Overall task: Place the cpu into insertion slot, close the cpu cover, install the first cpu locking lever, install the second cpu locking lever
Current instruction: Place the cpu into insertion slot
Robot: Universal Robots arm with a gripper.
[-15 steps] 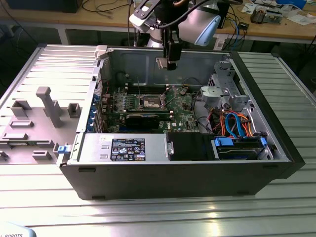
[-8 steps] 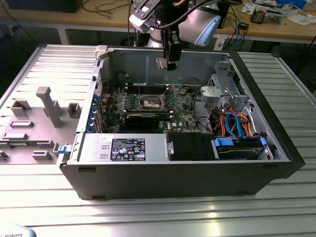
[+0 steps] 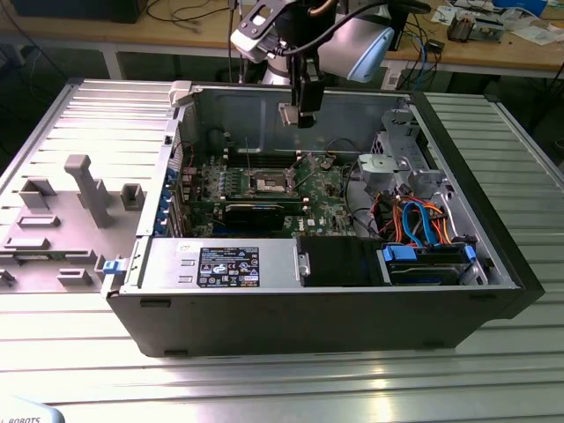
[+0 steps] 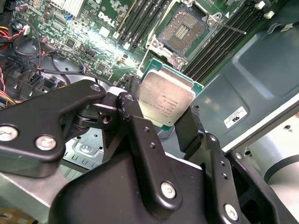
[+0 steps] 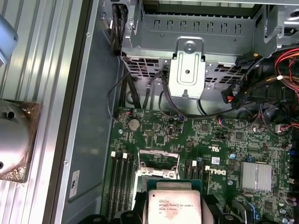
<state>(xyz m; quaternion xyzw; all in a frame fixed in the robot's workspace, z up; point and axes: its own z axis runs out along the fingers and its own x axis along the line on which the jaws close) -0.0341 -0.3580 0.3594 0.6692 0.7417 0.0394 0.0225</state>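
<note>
My gripper (image 3: 300,118) hangs above the open computer case, shut on the cpu (image 3: 288,115). In both wrist views the cpu (image 4: 166,97) (image 5: 174,206) is a silvery square chip on a green base, clamped by its edges between the black fingers (image 4: 132,108). The insertion slot (image 3: 271,183) (image 4: 183,28) lies below on the green motherboard, its dark pin field bare inside a silver rim. The chip is clearly above the slot and apart from it. The cpu cover (image 5: 159,162) is a silver frame standing open at the slot's edge. A thin lever rod (image 4: 230,26) sticks out beside the slot.
A long black card (image 3: 256,211) lies in front of the slot, with a power supply (image 3: 220,263) nearer still. A drive cage (image 3: 392,163) and orange and blue cables (image 3: 421,220) crowd the exterior view's right. Outside the case lies a grey fixture tray (image 3: 70,207).
</note>
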